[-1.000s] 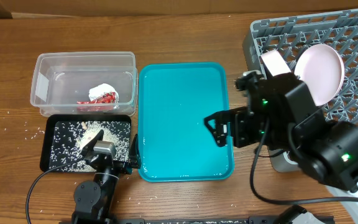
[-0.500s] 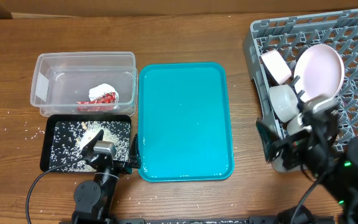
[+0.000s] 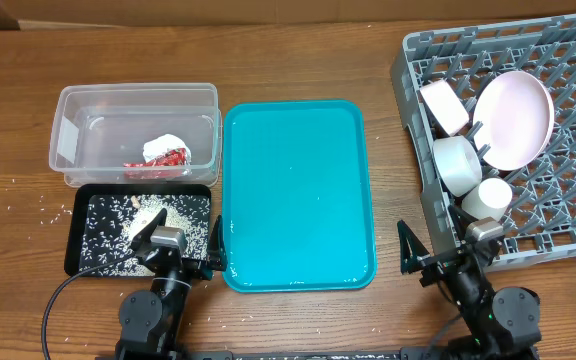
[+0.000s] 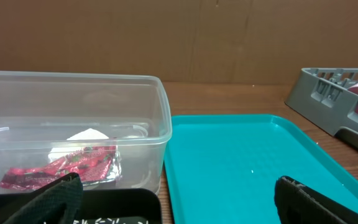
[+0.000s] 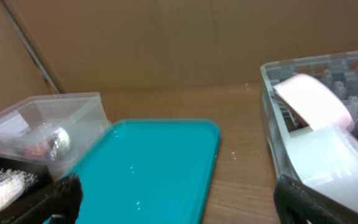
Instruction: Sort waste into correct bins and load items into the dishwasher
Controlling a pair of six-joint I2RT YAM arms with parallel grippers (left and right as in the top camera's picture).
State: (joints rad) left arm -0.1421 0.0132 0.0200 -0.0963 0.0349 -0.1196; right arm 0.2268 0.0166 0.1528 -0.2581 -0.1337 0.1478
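Both claws hung high by the near end of the teal tray (image 3: 298, 190), the left claw (image 4: 185, 202) at its left corner and the right claw (image 5: 185, 202) off its right corner, each gaping wide and holding nothing. The red wrapper (image 3: 158, 160) and tissue (image 3: 165, 146) lay in the clear tub (image 3: 68, 130) left of the tray, rice filled the black tray (image 3: 73, 235) nearer on that side, and the plate (image 3: 516, 120) and bowls (image 3: 458, 165) leaned in the grey rack (image 3: 568, 60) to its right. I worried about the stray grains (image 3: 28, 205) on the surface further left: fingers that broad would likely scatter them rather than lift them.
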